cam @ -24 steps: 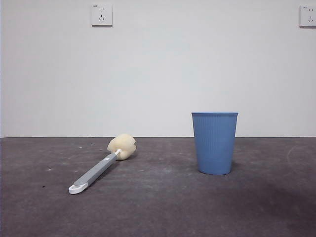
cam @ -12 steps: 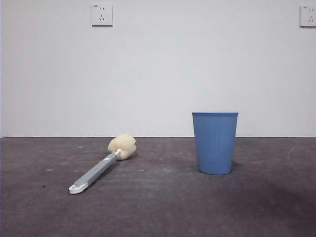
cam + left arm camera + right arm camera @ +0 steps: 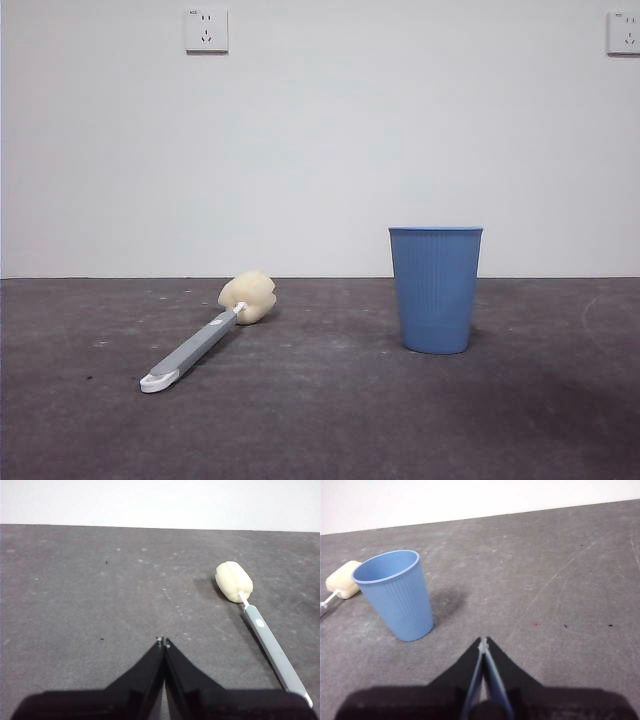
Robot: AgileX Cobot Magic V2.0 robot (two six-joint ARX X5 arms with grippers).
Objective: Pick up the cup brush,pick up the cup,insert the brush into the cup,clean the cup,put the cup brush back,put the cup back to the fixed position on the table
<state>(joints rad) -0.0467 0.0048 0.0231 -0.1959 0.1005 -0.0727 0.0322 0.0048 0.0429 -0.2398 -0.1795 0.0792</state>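
The cup brush (image 3: 205,335) lies flat on the table (image 3: 320,420) at the left, its cream sponge head toward the wall and its white looped end nearest the front. In the left wrist view the cup brush (image 3: 260,630) lies well off to one side of my left gripper (image 3: 163,641), which is shut and holds nothing. The light blue cup (image 3: 435,289) stands upright at the right of centre. My right gripper (image 3: 483,640) is shut and empty, hovering apart from the cup (image 3: 397,595). Neither arm shows in the front view.
A white wall with two sockets (image 3: 206,30) rises behind the table's far edge. The brush's sponge head (image 3: 341,586) peeks out just behind the cup in the right wrist view.
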